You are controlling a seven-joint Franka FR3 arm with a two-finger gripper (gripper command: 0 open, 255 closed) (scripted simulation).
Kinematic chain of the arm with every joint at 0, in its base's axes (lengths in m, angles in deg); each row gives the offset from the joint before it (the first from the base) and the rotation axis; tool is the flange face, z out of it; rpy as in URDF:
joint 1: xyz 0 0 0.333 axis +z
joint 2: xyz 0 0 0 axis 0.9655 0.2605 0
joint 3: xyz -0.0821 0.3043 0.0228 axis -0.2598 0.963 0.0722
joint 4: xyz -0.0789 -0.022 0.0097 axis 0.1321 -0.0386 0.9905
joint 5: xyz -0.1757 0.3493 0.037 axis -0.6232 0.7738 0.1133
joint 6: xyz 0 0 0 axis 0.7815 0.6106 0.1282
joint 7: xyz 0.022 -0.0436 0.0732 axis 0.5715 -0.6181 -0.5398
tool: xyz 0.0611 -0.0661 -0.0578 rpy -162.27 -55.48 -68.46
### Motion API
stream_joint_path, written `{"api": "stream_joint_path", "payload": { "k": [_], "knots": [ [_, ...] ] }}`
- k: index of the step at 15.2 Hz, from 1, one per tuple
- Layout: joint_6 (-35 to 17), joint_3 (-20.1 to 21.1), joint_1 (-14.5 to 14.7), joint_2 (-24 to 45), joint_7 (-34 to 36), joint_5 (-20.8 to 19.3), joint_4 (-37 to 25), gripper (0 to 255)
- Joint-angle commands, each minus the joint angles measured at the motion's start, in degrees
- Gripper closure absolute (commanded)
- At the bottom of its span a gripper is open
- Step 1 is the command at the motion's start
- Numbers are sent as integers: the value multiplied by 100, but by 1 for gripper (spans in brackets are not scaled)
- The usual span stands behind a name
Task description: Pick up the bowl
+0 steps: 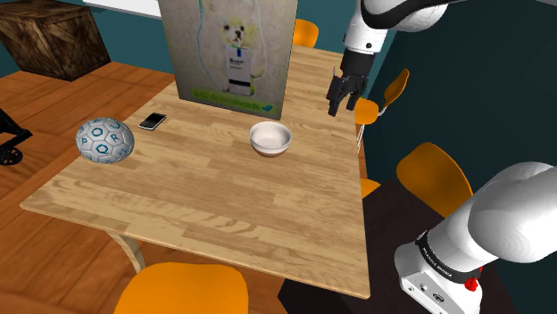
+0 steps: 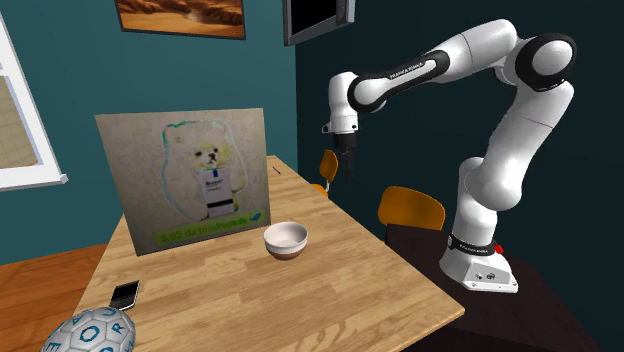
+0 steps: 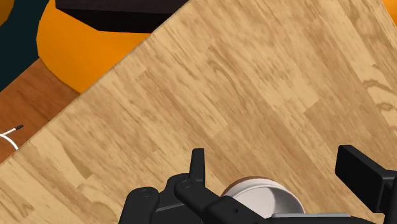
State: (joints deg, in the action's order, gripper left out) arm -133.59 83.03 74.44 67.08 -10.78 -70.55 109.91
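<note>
A white bowl (image 1: 270, 139) with a brown base stands upright on the wooden table (image 1: 223, 196), just in front of the picture board. In the second exterior view the bowl (image 2: 286, 240) sits mid-table. My black gripper (image 1: 337, 107) hangs in the air well above the table, up and toward the shoulder view's right of the bowl, near the table's edge. Its fingers stand apart with nothing between them. From the second exterior view the gripper (image 2: 345, 172) points down, high behind the bowl. In the wrist view the bowl (image 3: 264, 197) peeks out beside the gripper (image 3: 277, 167), over bare table (image 3: 254, 95).
A large board with a dog picture (image 1: 234, 53) stands upright behind the bowl. A blue-white ball (image 1: 104, 141) and a dark phone (image 1: 153, 120) lie at the shoulder view's left. Orange chairs (image 1: 435, 178) (image 1: 183, 290) ring the table. A wooden crate (image 1: 54, 36) sits on the floor.
</note>
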Motion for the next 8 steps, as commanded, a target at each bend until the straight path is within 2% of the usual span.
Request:
{"api": "stream_joint_path", "payload": {
  "k": [1,8],
  "knots": [
    [-295,11,20,449,-34,36,-156,0],
    [-994,16,49,2010,-183,140,-1006,0]
  ]
}}
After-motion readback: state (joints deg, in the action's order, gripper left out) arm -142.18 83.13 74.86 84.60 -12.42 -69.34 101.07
